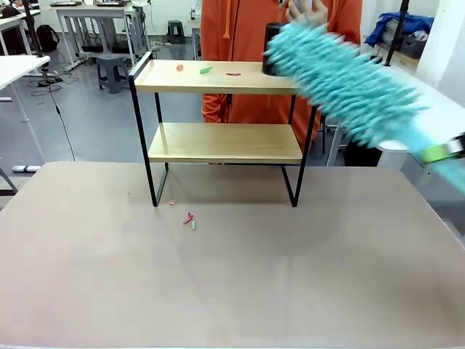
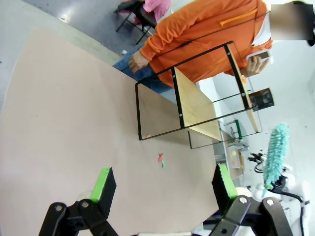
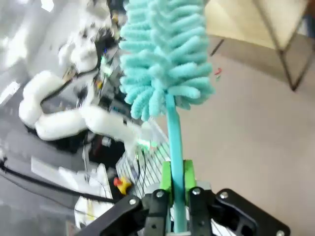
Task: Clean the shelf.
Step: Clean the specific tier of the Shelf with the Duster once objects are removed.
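Note:
The shelf (image 1: 218,78), two light wooden boards in a thin black frame, stands at the far middle of the table. Small orange, green and red scraps (image 1: 206,70) lie on its top board, and a black cup (image 1: 270,45) stands at that board's right end. My right gripper (image 1: 445,150) (image 3: 176,183) is shut on the handle of a fluffy teal duster (image 1: 349,81) (image 3: 165,54). The blurred duster head hangs over the shelf's top right corner, partly covering the cup. My left gripper (image 2: 163,182) is open above the table, with nothing between its fingers. It looks towards the shelf (image 2: 197,105).
More scraps (image 1: 189,218) (image 2: 160,158) lie on the tan table (image 1: 232,291) in front of the shelf's left legs. A person in an orange hoodie (image 1: 240,29) stands right behind the shelf, phone in hand (image 2: 258,56).

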Controlling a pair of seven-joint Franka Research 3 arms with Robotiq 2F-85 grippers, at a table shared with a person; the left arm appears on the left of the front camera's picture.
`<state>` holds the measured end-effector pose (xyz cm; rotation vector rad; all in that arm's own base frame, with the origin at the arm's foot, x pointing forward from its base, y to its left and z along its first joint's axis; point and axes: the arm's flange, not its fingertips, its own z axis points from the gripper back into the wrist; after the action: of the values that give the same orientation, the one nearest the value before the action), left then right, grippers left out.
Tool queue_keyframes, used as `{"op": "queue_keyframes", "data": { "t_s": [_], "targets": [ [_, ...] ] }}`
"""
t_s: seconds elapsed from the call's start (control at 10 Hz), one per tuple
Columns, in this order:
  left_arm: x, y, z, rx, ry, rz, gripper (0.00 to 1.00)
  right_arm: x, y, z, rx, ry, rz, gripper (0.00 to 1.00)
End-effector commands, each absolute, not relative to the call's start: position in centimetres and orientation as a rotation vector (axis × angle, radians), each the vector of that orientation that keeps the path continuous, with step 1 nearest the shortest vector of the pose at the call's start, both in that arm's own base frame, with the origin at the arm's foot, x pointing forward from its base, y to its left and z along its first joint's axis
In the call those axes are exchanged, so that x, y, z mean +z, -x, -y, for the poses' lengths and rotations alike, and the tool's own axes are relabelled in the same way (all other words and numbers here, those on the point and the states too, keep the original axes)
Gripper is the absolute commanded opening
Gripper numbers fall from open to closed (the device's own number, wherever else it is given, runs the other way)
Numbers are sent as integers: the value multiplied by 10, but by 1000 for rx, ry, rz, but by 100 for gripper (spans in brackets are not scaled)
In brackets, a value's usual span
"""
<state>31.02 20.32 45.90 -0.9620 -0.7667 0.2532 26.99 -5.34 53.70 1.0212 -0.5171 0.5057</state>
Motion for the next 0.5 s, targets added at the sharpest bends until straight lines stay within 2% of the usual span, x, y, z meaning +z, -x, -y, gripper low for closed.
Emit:
{"op": "queue_keyframes", "data": {
  "t_s": [0.0,0.1,0.3,0.4],
  "targets": [
    [458,-312,-203,238,972,792,100,513,-245,89,92,-1132,763,0],
    [458,-312,-203,238,972,792,100,493,-242,102,-100,-1084,821,0],
    [458,-312,-203,238,972,792,100,447,-249,112,-307,-1154,677,0],
    [458,-312,-203,238,972,792,100,430,-260,111,-372,-1124,556,0]
  ]
}}
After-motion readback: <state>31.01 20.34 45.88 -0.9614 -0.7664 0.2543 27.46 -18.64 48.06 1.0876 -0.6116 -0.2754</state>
